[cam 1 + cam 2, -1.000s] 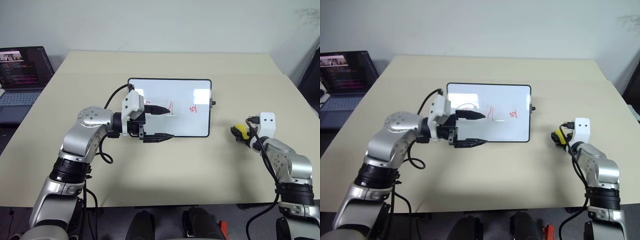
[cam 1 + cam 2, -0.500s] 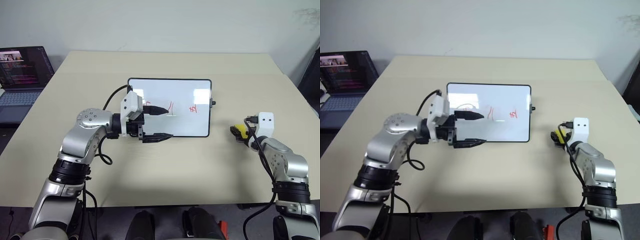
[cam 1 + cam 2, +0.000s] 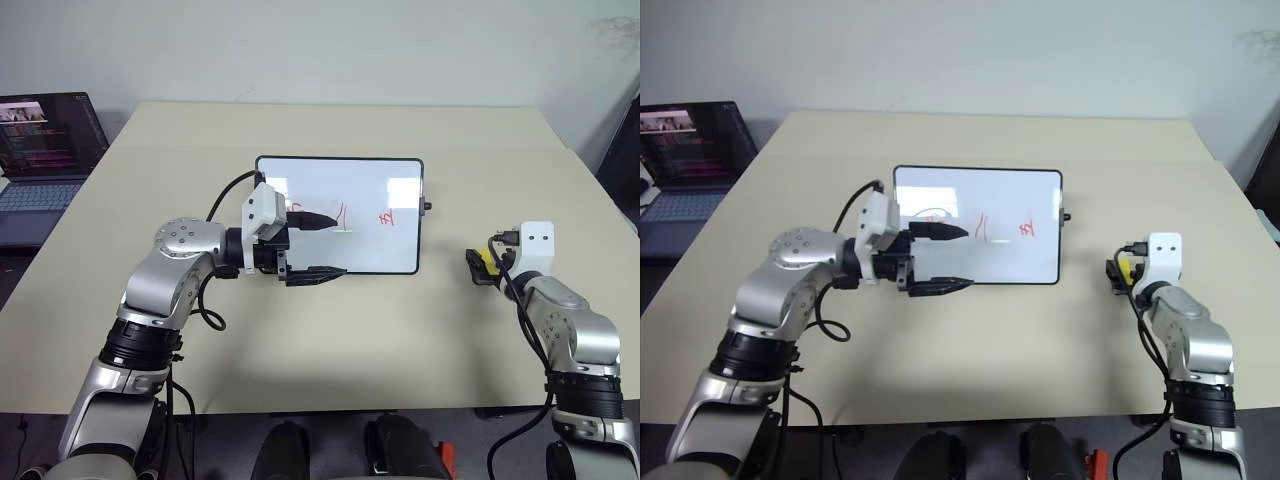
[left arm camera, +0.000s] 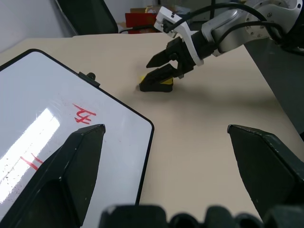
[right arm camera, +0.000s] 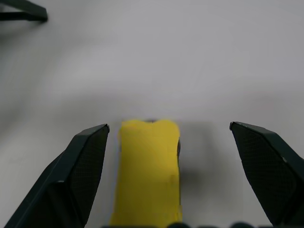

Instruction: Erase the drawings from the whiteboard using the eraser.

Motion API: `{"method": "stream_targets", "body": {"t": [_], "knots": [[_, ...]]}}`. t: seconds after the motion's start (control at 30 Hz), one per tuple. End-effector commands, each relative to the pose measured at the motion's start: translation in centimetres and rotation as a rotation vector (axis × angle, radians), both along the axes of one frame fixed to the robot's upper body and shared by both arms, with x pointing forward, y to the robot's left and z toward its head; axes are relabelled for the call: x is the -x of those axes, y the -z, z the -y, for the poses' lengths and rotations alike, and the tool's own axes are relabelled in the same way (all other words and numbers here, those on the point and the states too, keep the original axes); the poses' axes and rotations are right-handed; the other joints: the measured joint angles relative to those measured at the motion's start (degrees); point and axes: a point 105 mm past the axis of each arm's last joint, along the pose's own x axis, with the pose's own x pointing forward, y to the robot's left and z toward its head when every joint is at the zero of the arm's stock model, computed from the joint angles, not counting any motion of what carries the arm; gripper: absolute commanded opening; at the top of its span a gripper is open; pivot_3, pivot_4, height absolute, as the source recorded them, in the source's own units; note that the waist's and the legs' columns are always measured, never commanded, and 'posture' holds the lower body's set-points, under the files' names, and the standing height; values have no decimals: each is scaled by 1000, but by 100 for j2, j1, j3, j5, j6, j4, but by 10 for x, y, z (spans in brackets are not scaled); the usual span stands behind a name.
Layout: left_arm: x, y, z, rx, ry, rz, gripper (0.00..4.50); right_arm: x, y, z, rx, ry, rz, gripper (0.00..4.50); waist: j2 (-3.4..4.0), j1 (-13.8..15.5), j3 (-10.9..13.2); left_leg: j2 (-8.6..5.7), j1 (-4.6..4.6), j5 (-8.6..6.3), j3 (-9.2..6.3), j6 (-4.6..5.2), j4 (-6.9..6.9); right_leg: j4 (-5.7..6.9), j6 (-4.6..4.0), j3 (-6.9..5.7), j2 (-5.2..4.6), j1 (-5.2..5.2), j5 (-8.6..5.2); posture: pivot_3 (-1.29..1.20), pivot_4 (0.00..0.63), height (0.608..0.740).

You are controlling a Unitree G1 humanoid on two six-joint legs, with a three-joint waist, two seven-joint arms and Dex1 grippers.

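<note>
The whiteboard [image 3: 370, 185] lies flat at the table's middle with red drawings [image 3: 386, 218] in a row; the leftmost drawing is partly hidden by my left arm. My left gripper [image 3: 335, 246] hovers open over the board's near left part, pointing right, with nothing in it. The yellow eraser [image 5: 147, 171] lies on the table to the right of the board. My right gripper [image 5: 167, 127] is open and straddles the eraser, its fingers [image 5: 85, 166] standing apart from the block's sides. The left wrist view shows that right gripper [image 4: 159, 71] low over the eraser [image 4: 164, 81].
An open laptop [image 3: 45, 150] stands off the table's far left corner. A dark object [image 3: 625, 160] is beyond the right edge. Bare tabletop [image 3: 400, 340] stretches between the board and the near edge.
My right wrist has turned slightly over the eraser. The left arm, board and eraser have stayed where they were.
</note>
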Motion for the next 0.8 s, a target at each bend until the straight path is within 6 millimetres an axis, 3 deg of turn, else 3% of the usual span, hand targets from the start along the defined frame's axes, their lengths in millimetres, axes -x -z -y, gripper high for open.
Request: {"method": "stream_targets", "body": {"t": [0.03, 0.47, 0.8], "knots": [[2, -11, 1, 12, 11, 55, 4500, 0, -13, -1, 16, 1, 64, 4296, 0, 0, 0, 0, 0, 0, 0, 0, 0, 0, 0, 0, 0, 0, 0, 0, 150, 740], [1, -11, 1, 4, 14, 63, 4500, -3, -7, 10, 0, 49, 74, 4296, 0, 1, 0, -1, 0, 0, 0, 0, 0, 0, 0, -1, 0, 0, 0, 0, 150, 740], [1, -11, 2, 5, 13, 66, 4500, -7, -4, 3, -23, 41, 83, 4296, 0, 1, 0, 0, 0, 0, 0, 0, 1, 0, 0, 0, -1, 0, 0, 0, 150, 740]]}}
